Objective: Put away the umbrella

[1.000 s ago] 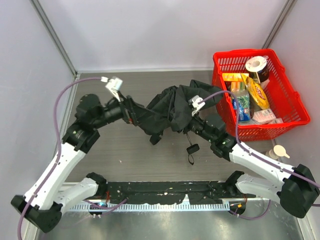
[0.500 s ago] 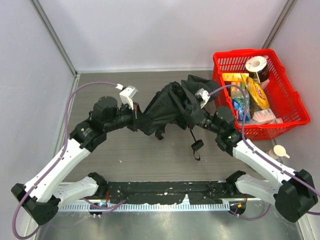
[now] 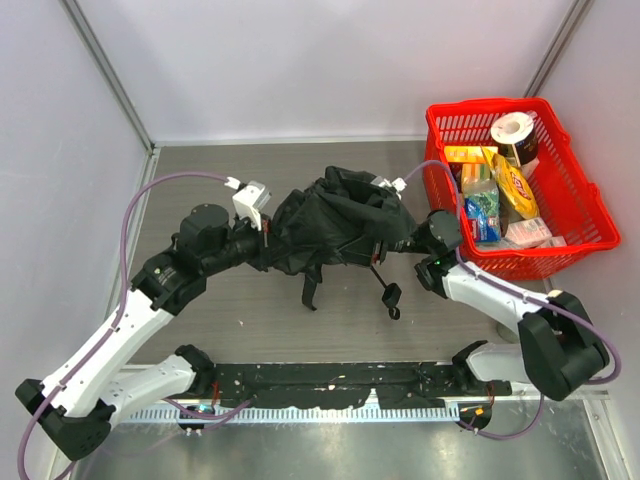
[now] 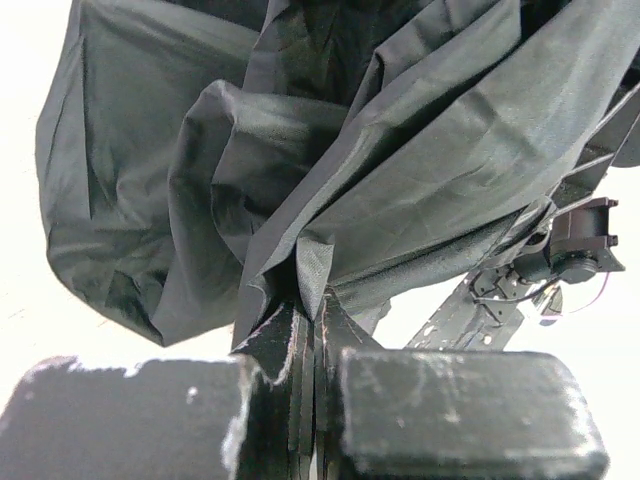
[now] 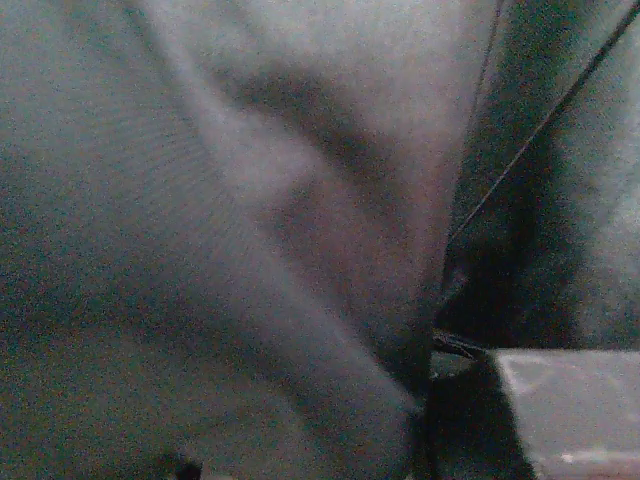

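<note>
Up close, my left gripper (image 4: pixel 312 322) pinches a fold of the black matte-fabric folding umbrella (image 3: pixel 335 222), bunched above the grey tabletop (image 3: pixel 250 310) and held crosswise between both arms. My right gripper (image 3: pixel 408 238) is buried in its canopy, jaws unreadable, nearest the red plastic basket (image 3: pixel 592 215).

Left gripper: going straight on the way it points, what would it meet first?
The umbrella: the left gripper pinches a fold of its black canopy, and more bunched fabric lies directly ahead.

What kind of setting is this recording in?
Probably a lab robot test booth, not a home: plain white wall panels in metal framing, a left arm and right arm bolted to a grey table, and a red basket of assorted grocery props.
</note>
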Motion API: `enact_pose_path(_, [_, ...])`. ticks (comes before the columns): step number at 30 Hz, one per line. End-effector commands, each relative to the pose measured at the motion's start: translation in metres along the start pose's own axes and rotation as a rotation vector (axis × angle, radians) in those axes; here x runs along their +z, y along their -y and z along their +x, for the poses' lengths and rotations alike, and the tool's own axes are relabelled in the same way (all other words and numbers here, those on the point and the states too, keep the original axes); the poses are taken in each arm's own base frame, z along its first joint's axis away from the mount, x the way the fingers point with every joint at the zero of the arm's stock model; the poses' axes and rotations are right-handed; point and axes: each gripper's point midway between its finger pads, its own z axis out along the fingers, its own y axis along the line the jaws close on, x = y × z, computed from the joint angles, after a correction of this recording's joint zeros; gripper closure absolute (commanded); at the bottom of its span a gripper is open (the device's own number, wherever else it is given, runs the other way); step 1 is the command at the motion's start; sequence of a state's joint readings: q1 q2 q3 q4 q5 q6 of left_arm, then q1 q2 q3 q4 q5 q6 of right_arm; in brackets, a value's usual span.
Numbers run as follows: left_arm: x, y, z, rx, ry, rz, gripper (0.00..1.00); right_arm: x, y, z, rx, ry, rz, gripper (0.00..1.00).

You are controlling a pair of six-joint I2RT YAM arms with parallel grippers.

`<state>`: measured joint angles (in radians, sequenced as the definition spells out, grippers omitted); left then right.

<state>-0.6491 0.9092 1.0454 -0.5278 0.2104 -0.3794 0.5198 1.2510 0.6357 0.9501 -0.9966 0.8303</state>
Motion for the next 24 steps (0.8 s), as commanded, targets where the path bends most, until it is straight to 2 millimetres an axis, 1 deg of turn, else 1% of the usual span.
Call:
enact_pose_path(1, [-0.008, -0.035, 0.013, 0.067, -0.036, -0.161, 1.0, -0.003, -0.067, -0.037, -0.186, 0.058, -0.263, 0.99])
enact_pose_path(2, [-0.011, -0.036, 0.011, 0.069, -0.022, -0.172, 1.0, -0.002, -0.064, -0.039, -0.182, 0.065, -0.256, 0.99])
enact_pose_path(4, [-0.016, -0.034, 0.004, 0.062, 0.009, -0.176, 0.99, -0.002, -0.05, -0.046, -0.182, 0.105, -0.199, 0.99])
enact_pose_path(5, [-0.02, -0.032, 0.0, 0.056, 0.029, -0.174, 0.97, 0.0, -0.035, -0.044, -0.187, 0.098, -0.142, 0.99])
enact_pose_path(6, [-0.024, -0.03, -0.005, 0.051, 0.049, -0.172, 0.91, 0.001, -0.03, -0.051, -0.192, 0.12, -0.093, 0.99])
enact_pose_path(7, [-0.028, -0.028, -0.01, 0.041, 0.069, -0.172, 0.83, 0.002, -0.011, -0.044, -0.209, 0.09, -0.018, 0.99])
enact_pose_path(8, [-0.033, -0.026, -0.014, 0.032, 0.088, -0.172, 0.73, 0.001, -0.006, -0.051, -0.222, 0.11, 0.037, 0.99])
enact_pose_path(9, [-0.038, -0.023, -0.019, 0.02, 0.107, -0.166, 0.62, -0.001, 0.007, -0.046, -0.237, 0.089, 0.099, 0.99])
enact_pose_path(10, [-0.043, -0.019, -0.022, 0.008, 0.12, -0.158, 0.5, -0.003, 0.015, -0.056, -0.263, 0.114, 0.168, 0.99])
enact_pose_path(11, [-0.049, -0.016, -0.028, -0.01, 0.138, -0.154, 0.37, -0.006, 0.029, -0.048, -0.258, 0.077, 0.227, 0.99])
enact_pose_path(12, [-0.053, -0.013, -0.031, -0.036, 0.15, -0.152, 0.31, -0.008, 0.038, -0.052, -0.258, 0.086, 0.289, 0.99])
enact_pose_path(13, [-0.057, -0.009, -0.035, -0.065, 0.163, -0.144, 0.19, -0.011, 0.045, -0.053, -0.297, 0.083, 0.328, 0.99])
enact_pose_path(14, [-0.061, -0.004, -0.039, -0.103, 0.181, -0.126, 0.11, -0.013, 0.053, -0.056, -0.302, 0.089, 0.372, 0.99])
enact_pose_path(16, [-0.067, 0.005, -0.048, -0.194, 0.22, -0.1, 0.02, -0.019, 0.065, -0.059, -0.333, 0.1, 0.444, 0.99])
enact_pose_path(17, [-0.068, 0.01, -0.053, -0.25, 0.241, -0.082, 0.01, -0.021, 0.068, -0.064, -0.363, 0.112, 0.471, 0.99])
enact_pose_path(18, [-0.068, 0.016, -0.06, -0.3, 0.264, -0.053, 0.0, -0.023, 0.072, -0.065, -0.382, 0.108, 0.488, 0.99])
enact_pose_path(21, [-0.056, 0.043, -0.075, -0.507, 0.28, 0.099, 0.01, -0.022, 0.078, -0.069, -0.422, 0.107, 0.53, 0.99])
enact_pose_path(22, [-0.05, 0.049, -0.08, -0.589, 0.269, 0.133, 0.03, -0.021, 0.077, -0.072, -0.437, 0.112, 0.53, 0.99])
enact_pose_path(23, [-0.043, 0.056, -0.082, -0.671, 0.246, 0.17, 0.0, -0.02, 0.078, -0.072, -0.438, 0.113, 0.53, 0.99])
enact_pose_path(24, [-0.036, 0.06, -0.084, -0.744, 0.227, 0.196, 0.0, -0.02, 0.078, -0.073, -0.448, 0.112, 0.531, 0.99])
